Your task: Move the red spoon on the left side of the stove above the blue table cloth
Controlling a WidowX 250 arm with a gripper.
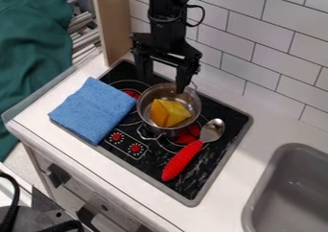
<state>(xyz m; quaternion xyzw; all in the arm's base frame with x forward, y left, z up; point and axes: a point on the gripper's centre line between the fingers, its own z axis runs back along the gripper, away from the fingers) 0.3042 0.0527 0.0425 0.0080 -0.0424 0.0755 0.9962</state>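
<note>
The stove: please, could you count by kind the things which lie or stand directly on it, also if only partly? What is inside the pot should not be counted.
Blue cloth: 1
Metal pot: 1
Spoon with a red handle: 1
Total: 3

Red-handled spoon [191,153] (metal bowl), on stove [197,187]

White ctr [237,178], blk stove [189,185] w/ blue cloth [93,110], pot [146,99], red-hdl spoon [182,161]
</note>
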